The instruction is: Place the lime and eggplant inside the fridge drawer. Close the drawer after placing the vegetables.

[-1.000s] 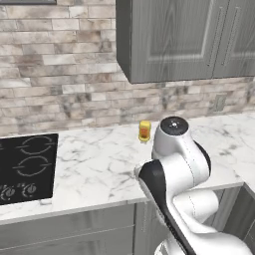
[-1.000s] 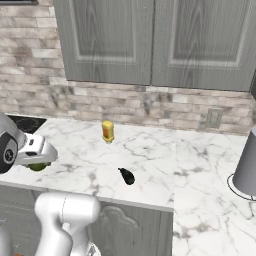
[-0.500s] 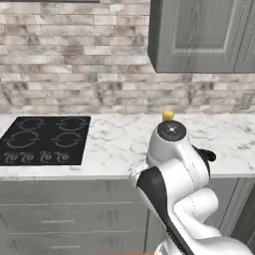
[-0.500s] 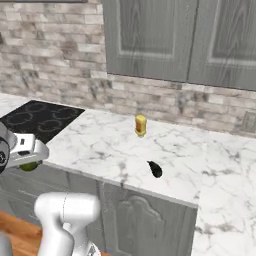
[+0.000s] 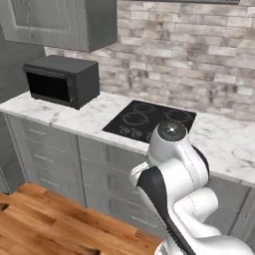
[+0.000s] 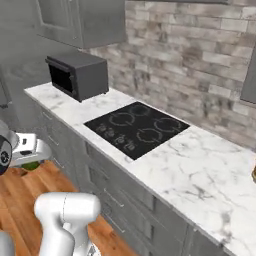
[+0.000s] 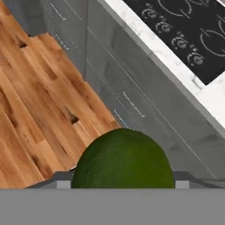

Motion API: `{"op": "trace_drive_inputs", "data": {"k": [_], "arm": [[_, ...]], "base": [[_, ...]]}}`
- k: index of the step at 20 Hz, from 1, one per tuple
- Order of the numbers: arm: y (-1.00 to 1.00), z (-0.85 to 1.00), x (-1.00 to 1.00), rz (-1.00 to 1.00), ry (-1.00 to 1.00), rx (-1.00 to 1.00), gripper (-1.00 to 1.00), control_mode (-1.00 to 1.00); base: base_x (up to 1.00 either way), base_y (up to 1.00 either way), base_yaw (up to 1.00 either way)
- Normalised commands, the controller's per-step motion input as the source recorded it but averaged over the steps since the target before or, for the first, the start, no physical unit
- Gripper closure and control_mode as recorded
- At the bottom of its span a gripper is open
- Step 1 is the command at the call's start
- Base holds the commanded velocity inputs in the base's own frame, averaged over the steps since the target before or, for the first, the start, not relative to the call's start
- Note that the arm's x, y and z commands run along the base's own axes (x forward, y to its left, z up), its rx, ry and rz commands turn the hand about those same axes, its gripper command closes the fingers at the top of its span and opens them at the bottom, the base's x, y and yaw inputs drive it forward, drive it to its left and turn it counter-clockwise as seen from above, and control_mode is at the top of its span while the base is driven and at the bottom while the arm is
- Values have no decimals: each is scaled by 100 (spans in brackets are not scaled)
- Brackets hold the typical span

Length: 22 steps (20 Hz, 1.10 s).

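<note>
One lime (image 7: 123, 159) is clamped in the tool (image 7: 123, 184) above the wood floor (image 7: 30, 101); it is best kept level and steady until the fridge drawer is reached.

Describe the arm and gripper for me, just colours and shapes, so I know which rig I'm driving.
The arm is built of glossy white, rounded shell segments with dark, near-black bands at the joints. Its topmost joint ends in a flat, dark round cap. In the right base view the gripper end shows as a pale grey-white blocky housing. No cables are visible, but the cap has a small light marking at its centre.
</note>
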Motion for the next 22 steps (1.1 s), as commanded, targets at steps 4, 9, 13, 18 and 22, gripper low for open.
{"op": "trace_drive_inputs", "data": {"k": [4,9,13,18,22], "arm": [[0,0,0,0,0,0,100,100],[0,0,0,0,0,0,100,100],[0,0,0,0,0,0,100,100],[0,0,0,0,0,0,100,100],[0,0,0,0,0,0,100,100]], "base": [[17,69,72],[83,74,50],[99,74,41],[100,69,30],[100,82,23]]}}
